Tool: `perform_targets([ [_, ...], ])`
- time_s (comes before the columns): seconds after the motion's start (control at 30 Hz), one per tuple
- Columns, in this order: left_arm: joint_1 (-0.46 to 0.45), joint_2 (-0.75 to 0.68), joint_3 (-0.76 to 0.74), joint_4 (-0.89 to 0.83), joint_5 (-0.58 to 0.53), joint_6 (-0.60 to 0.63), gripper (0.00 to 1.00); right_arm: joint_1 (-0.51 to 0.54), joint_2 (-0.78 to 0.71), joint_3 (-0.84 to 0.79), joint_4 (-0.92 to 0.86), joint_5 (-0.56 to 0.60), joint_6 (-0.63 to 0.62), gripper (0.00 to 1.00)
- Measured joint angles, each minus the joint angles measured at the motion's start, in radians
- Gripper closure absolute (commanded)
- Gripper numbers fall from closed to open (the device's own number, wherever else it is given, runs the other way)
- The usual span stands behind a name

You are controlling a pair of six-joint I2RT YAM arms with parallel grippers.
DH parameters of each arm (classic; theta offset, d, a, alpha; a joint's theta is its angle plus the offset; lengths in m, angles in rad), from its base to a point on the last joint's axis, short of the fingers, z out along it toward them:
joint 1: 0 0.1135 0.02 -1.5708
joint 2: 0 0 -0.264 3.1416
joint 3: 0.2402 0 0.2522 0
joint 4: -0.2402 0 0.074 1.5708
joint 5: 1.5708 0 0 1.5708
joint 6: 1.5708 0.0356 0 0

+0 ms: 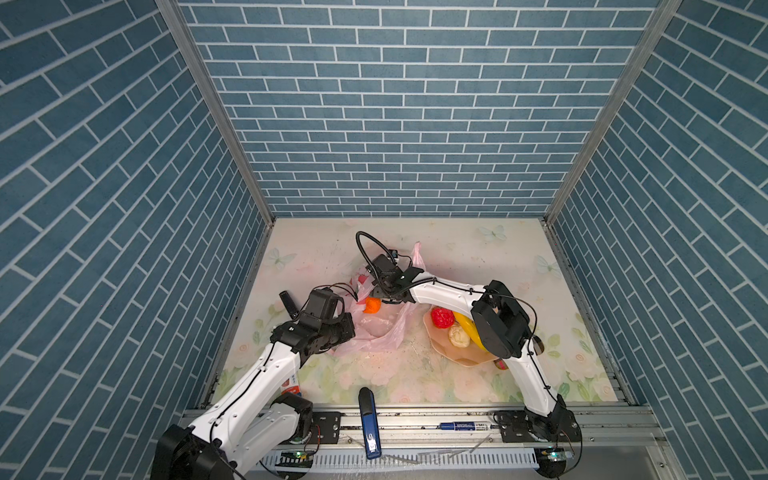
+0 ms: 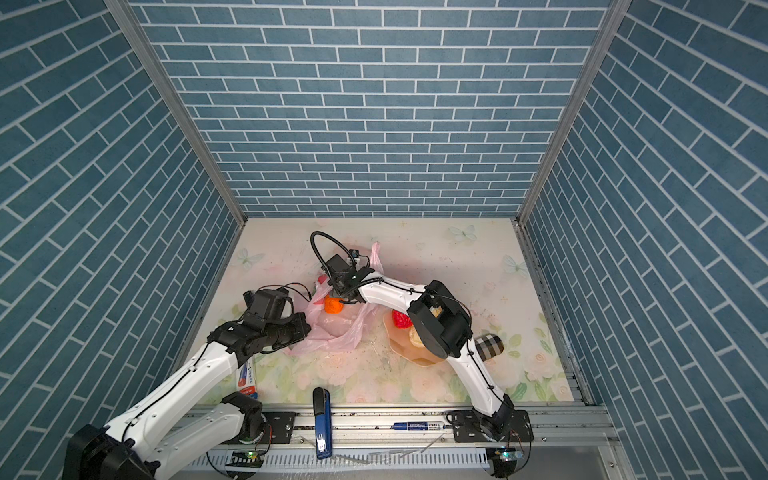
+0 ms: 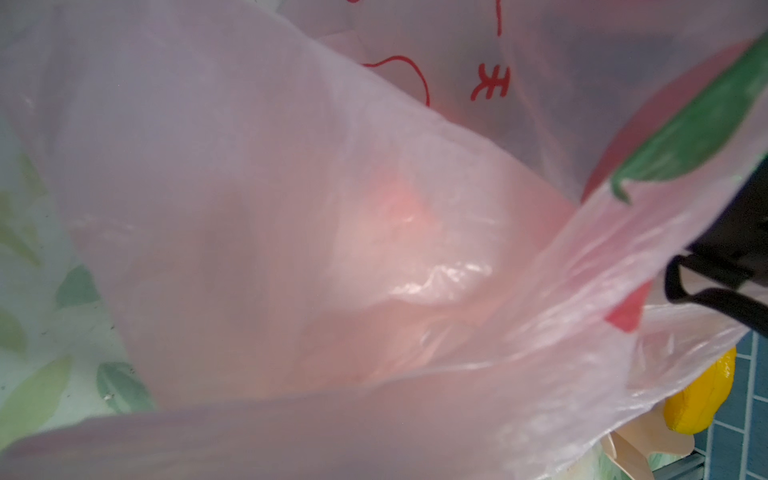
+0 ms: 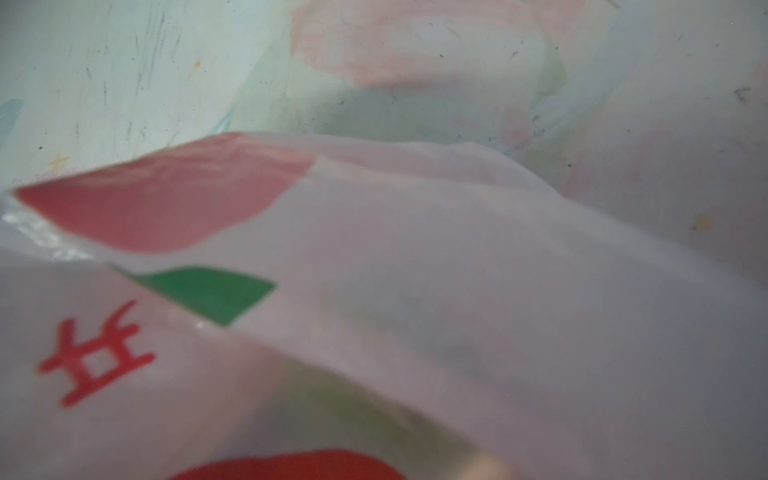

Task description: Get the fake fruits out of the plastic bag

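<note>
The pink plastic bag [image 1: 384, 330] [image 2: 336, 332] lies crumpled mid-table. It fills the left wrist view [image 3: 291, 208] and the right wrist view [image 4: 415, 270], hiding both sets of jaws there. My left gripper [image 1: 352, 328] is shut at the bag's left edge, and the film drapes over it. An orange fruit [image 1: 372, 305] [image 2: 333, 305] sits at the bag's mouth. My right gripper [image 1: 381, 297] hangs right over it, fingers hidden. A red fruit [image 1: 441, 317], a banana [image 1: 467, 326] [image 3: 702, 395] and a cream ball [image 1: 458, 336] rest on the plate [image 1: 465, 355].
A blue stapler [image 1: 369, 424] and a marker pen [image 1: 465, 425] lie on the front rail. A small black object [image 1: 289, 303] stands left of the bag. A checked cylinder [image 2: 489, 345] lies right of the plate. A red-and-white tube [image 2: 247, 376] lies under the left arm. Brick walls enclose three sides.
</note>
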Motion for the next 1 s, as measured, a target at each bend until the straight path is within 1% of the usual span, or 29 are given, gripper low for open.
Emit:
perform_targets([
  [0.43, 0.0, -0.018, -0.012, 0.0, 0.008, 0.001, 1.0, -0.003, 0.011, 0.0, 0.045, 0.0, 0.024, 0.21],
  [0.83, 0.0, -0.018, -0.012, 0.0, 0.01, 0.002, 1.0, -0.02, 0.013, -0.001, 0.101, -0.002, 0.024, 0.32],
  [1.0, 0.0, -0.018, -0.012, 0.0, 0.01, 0.002, 1.0, -0.025, 0.018, -0.002, 0.115, -0.008, 0.025, 0.41],
])
